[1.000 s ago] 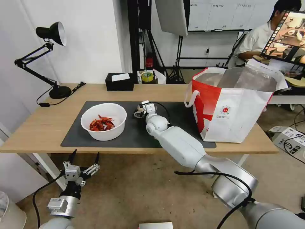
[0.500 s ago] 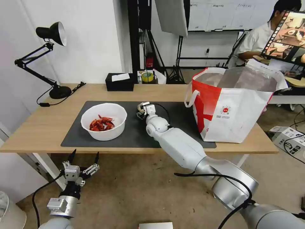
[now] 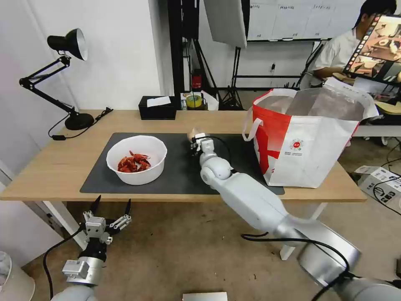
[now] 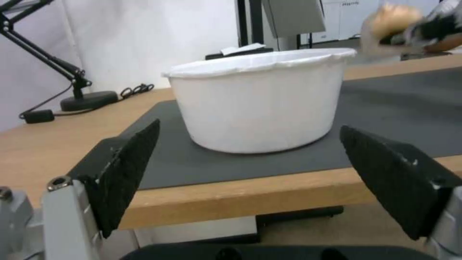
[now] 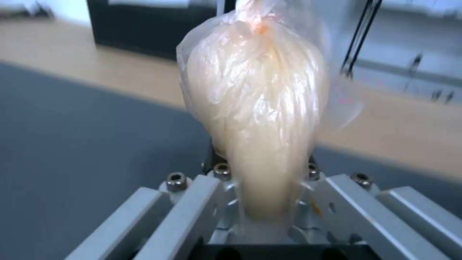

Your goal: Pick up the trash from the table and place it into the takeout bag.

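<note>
Right gripper (image 3: pixel 194 139) clamped on beige wrapped ball (image 5: pixel 255 104), held above the dark mat (image 3: pixel 175 171) between white bowl (image 3: pixel 136 159) and takeout bag (image 3: pixel 307 142). Bowl of red shells sits on mat, tabletop (image 3: pixel 58 167) under it. Left gripper (image 3: pixel 109 207) spread wide, parked below the tabletop's front edge.

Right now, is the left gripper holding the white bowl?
No, the left gripper hangs open below the table edge, apart from the white bowl.

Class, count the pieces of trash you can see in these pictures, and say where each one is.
2. The white bowl of red shells sits on the grey mat. The wrapped ball is held in the right gripper. More may lie hidden inside the bag.
</note>
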You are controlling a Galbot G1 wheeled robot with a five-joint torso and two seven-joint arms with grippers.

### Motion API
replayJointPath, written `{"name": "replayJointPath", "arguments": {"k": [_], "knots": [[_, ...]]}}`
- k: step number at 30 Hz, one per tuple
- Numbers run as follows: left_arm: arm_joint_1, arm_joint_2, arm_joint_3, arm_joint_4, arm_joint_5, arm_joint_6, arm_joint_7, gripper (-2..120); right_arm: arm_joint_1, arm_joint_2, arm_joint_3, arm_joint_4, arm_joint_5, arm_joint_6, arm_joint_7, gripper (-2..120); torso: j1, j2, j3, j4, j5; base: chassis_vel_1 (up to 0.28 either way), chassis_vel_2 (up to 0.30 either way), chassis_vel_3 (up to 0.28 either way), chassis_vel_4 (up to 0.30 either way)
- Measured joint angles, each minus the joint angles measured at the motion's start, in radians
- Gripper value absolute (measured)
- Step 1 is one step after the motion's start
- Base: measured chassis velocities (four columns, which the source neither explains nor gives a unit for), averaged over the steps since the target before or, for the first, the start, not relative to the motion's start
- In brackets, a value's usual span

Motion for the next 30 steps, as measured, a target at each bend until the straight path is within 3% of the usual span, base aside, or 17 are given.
{"name": "replayJointPath", "arguments": {"k": [5, 11, 15, 23, 30], "knots": [[0.015, -0.003, 0.001, -0.012, 0.008, 0.002, -0.003, 100, -0.043, -0.125, 0.049, 0.225, -0.012, 0.004, 0.01, 7, 0.0, 0.0, 0.0, 0.0, 0.0001, 0.0, 0.0, 0.0, 0.0], [0.021, -0.003, 0.009, -0.027, 0.017, 0.007, -0.005, 100, -0.055, -0.231, 0.132, 0.401, -0.009, 0.004, 0.027, 7, 0.0, 0.0, 0.0, 0.0, 0.0, 0.0, 0.0, 0.0, 0.0], [0.022, -0.003, 0.014, -0.033, 0.021, 0.011, -0.006, 100, -0.052, -0.276, 0.172, 0.459, -0.012, 0.001, 0.04, 7, 0.0, 0.0, 0.0, 0.0, 0.0001, 0.0, 0.0, 0.0, 0.0], [0.034, -0.01, 0.022, -0.048, 0.039, 0.022, -0.008, 100, -0.071, -0.396, 0.312, 0.564, -0.064, -0.089, 0.178, 7, 0.0, 0.0, 0.0, 0.0, 0.0001, 0.0, 0.0, 0.0, 0.0], [0.042, -0.012, 0.032, -0.049, 0.05, 0.023, -0.008, 100, -0.118, -0.485, 0.428, 0.583, 0.027, -0.136, 0.22, 6, 0.0, 0.0, 0.0, -0.0002, -0.0001, 0.0, 0.0, 0.0, 0.0]]}}
